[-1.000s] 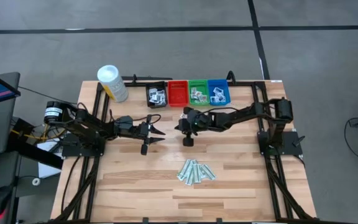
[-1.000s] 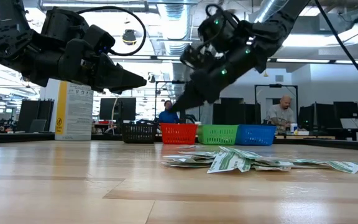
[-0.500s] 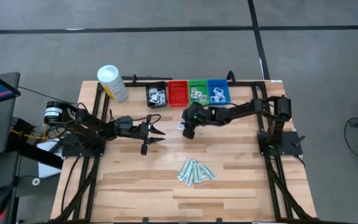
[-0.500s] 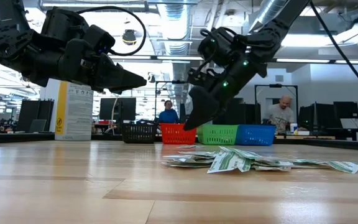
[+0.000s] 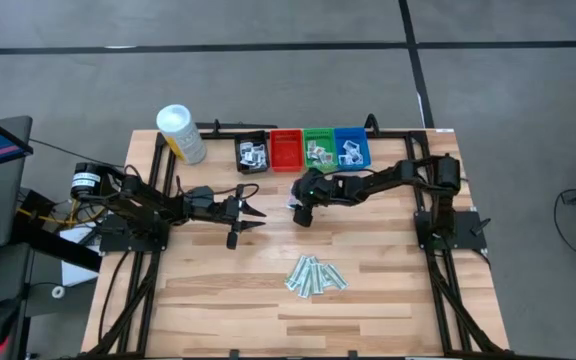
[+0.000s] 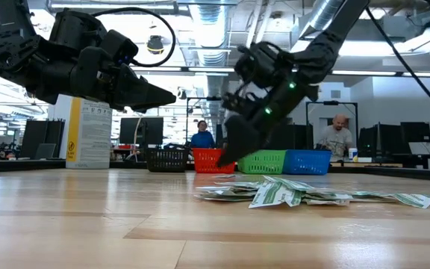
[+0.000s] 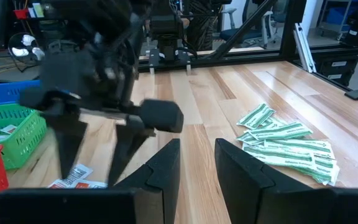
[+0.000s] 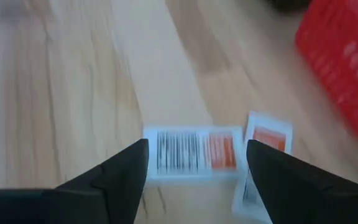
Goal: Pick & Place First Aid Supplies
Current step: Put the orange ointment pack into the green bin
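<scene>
gripping nothing, my right gripper [image 5: 301,211] hangs with its fingers spread wide straight over two white packets with red print [image 8: 194,151] on the table, just short of the red bin [image 5: 286,150]. my left gripper [image 5: 249,216] waits off to the side, fingers partly apart and empty. some packets already sit in the black, green and blue bins, but the red one looks empty and the pile of green strips [image 5: 316,275] lies untouched on the near side of the table, so i judge much is left.

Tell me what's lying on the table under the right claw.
Two white packets with orange-red print lie on the bare wood beneath the open right claw, beside the red bin. The second packet is partly hidden behind a finger.
</scene>
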`<action>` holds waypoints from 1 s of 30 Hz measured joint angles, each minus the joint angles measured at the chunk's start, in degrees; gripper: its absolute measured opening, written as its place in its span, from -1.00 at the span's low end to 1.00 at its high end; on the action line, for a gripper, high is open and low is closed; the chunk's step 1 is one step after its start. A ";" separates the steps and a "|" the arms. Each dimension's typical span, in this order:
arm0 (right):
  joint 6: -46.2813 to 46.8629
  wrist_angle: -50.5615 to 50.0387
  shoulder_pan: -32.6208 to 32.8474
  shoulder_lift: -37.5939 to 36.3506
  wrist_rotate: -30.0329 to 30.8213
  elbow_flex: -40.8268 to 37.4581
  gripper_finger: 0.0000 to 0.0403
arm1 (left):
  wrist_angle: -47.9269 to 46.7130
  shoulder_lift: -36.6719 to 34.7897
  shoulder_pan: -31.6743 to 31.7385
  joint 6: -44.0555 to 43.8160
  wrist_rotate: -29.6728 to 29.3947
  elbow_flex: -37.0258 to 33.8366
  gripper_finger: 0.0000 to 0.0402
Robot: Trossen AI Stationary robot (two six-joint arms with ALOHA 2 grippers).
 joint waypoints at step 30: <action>-0.26 3.27 -1.65 6.76 -5.50 2.26 0.31 | 0.04 0.00 0.01 0.00 -0.02 -0.01 -0.49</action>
